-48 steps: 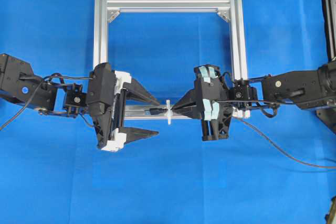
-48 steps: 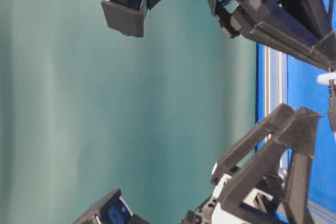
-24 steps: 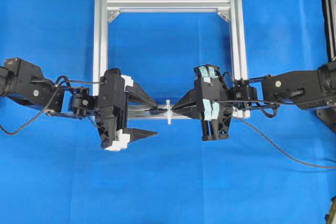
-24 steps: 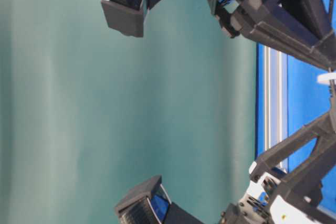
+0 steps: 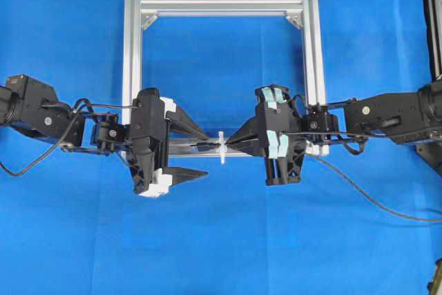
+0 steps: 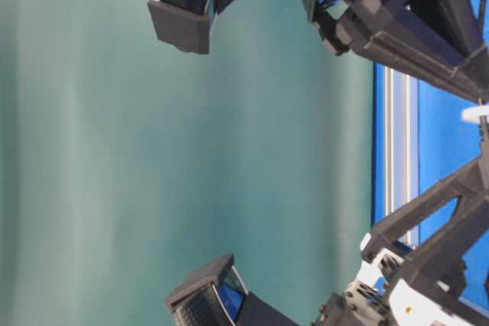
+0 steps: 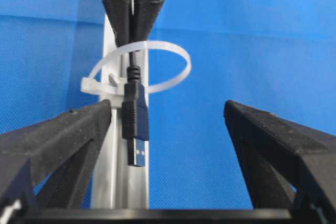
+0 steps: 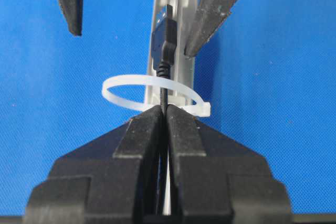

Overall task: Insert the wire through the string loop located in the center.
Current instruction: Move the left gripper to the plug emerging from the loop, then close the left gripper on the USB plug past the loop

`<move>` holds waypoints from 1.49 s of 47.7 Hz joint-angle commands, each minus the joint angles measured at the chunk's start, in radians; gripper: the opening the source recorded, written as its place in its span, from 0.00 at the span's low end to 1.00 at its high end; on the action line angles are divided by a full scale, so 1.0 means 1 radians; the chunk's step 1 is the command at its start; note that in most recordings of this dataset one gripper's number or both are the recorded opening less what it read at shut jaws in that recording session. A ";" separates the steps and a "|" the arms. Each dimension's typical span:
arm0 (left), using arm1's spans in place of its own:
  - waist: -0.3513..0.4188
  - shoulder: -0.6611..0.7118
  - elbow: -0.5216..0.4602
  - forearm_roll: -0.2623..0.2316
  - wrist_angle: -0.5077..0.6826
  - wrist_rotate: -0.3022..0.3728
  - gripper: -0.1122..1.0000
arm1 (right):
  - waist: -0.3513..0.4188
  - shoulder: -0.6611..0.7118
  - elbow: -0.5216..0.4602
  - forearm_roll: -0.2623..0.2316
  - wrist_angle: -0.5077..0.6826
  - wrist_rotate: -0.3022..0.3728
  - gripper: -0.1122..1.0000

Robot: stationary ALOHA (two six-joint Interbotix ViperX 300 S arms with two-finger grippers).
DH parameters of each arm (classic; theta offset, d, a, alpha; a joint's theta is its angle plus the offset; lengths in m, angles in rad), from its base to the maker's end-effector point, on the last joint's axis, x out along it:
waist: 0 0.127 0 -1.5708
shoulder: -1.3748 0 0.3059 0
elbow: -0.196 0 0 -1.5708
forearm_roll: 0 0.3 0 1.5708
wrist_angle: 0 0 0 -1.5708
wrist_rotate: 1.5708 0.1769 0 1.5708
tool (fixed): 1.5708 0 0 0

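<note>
The string loop (image 5: 222,147) is a thin white band standing on the near bar of the silver frame (image 5: 131,53). My right gripper (image 8: 164,109) is shut on the wire just behind the loop (image 8: 126,83). The black cord runs through the loop, and the plug (image 8: 163,43) with its metal tip sticks out on the far side. My left gripper (image 7: 167,108) is open, jaws wide apart on either side of the plug (image 7: 135,116). The plug hangs close to one finger (image 7: 79,129) and neither finger touches it. From overhead, the plug (image 5: 204,146) lies between the left gripper (image 5: 206,155) and the loop.
The frame is a square of aluminium bars with triangular corner brackets (image 5: 150,21) on the blue cloth. A long black cable (image 5: 373,198) trails from the right arm toward the right edge. A dark stand (image 5: 431,18) rises at the far right.
The left arm slid right a second ago, bringing its open jaws round the plug, and has held nearly still since. The right gripper and the wire have not moved.
</note>
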 commanded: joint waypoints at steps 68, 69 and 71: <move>0.002 -0.015 -0.015 0.000 -0.003 -0.003 0.91 | 0.002 -0.012 -0.008 -0.005 -0.008 0.000 0.08; 0.003 -0.015 -0.015 0.000 -0.002 -0.003 0.91 | 0.002 -0.012 -0.008 -0.005 -0.008 0.000 0.08; 0.003 -0.015 -0.017 0.000 -0.002 -0.005 0.88 | 0.002 -0.011 -0.008 -0.005 -0.008 0.000 0.08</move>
